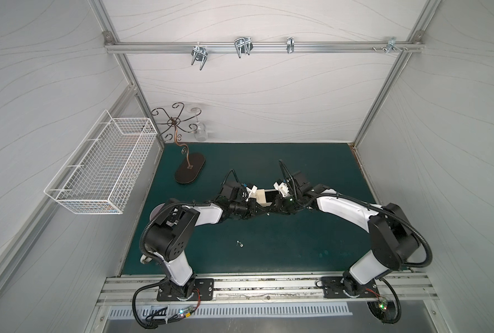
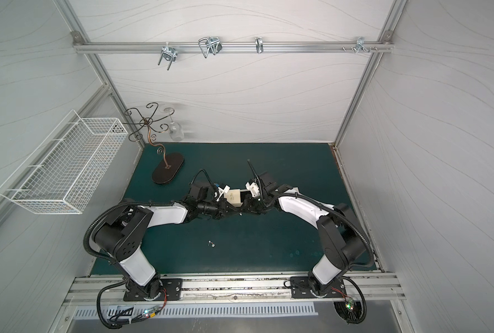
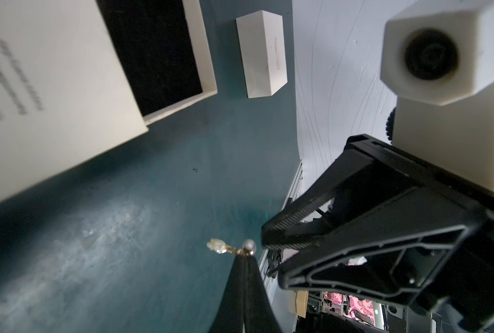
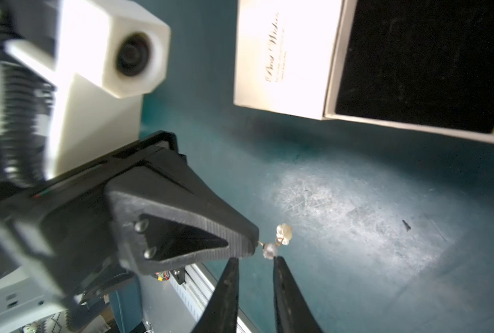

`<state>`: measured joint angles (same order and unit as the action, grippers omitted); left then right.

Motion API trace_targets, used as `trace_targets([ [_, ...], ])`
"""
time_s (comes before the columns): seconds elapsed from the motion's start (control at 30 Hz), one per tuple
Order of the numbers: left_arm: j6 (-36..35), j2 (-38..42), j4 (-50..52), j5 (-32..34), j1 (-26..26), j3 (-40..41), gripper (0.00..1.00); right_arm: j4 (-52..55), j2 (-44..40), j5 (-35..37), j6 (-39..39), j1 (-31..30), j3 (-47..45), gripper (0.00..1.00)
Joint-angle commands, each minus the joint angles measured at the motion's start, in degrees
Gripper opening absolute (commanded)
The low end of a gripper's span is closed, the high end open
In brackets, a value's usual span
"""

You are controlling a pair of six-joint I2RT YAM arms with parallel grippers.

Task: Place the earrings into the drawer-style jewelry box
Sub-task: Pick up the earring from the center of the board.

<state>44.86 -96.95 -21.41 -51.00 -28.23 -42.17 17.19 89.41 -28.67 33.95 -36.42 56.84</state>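
Cream cardboard drawer-style jewelry box (image 1: 258, 196), black-lined drawer (image 4: 421, 63) pulled out, sits mid-frame on the teal mat (image 1: 312, 236) between the arms. Left gripper (image 3: 244, 256) fingers closed, pinching the post of one tiny pearl drop earring (image 4: 283, 234) just below the box. Right gripper (image 4: 254, 259) fingers parted beside its pale bead; contact unclear. One further earring lies on the mat, lower centre, well apart from the box.

Jewelry box (image 1: 258, 196) sitting mid-tabletop (image 1: 312, 248), smaller box (image 3: 261, 54) lying to its right, one earring (image 1: 241, 245) lying in front, stand (image 1: 190, 171) standing behind-left, basket (image 1: 101, 173) hanging on left wall.
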Motion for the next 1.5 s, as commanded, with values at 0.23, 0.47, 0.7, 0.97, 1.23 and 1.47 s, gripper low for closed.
trace_targets([
  [0.23, -6.49, 12.57, 7.17, 0.95, -0.76, -2.46, 0.00, -10.32, -11.48, -14.31, 3.69, 5.57, -4.22, 0.32],
  [0.47, -17.27, 19.32, 8.87, 7.11, -5.83, -3.62, 0.00, -11.18, -15.68, -18.86, 7.45, 5.95, -4.11, 0.33],
  [0.7, -20.84, 21.47, 4.05, 8.70, -6.84, -2.51, 0.00, -12.41, -20.76, -21.21, 7.39, 6.19, -6.45, 0.33],
  [0.97, -22.79, 23.51, 1.32, 7.81, -6.83, -1.40, 0.00, -13.96, -23.48, -22.89, 5.79, 7.06, -8.86, 0.34],
  [1.23, -20.87, 24.18, -1.43, 6.32, -6.83, -0.96, 0.00, -17.64, -24.84, -24.52, 5.51, 7.94, -10.95, 0.39],
  [1.47, -19.16, 24.26, -2.29, 5.07, -6.76, -0.98, 0.00, -20.87, -24.65, -25.93, 5.90, 7.96, -11.51, 0.37],
])
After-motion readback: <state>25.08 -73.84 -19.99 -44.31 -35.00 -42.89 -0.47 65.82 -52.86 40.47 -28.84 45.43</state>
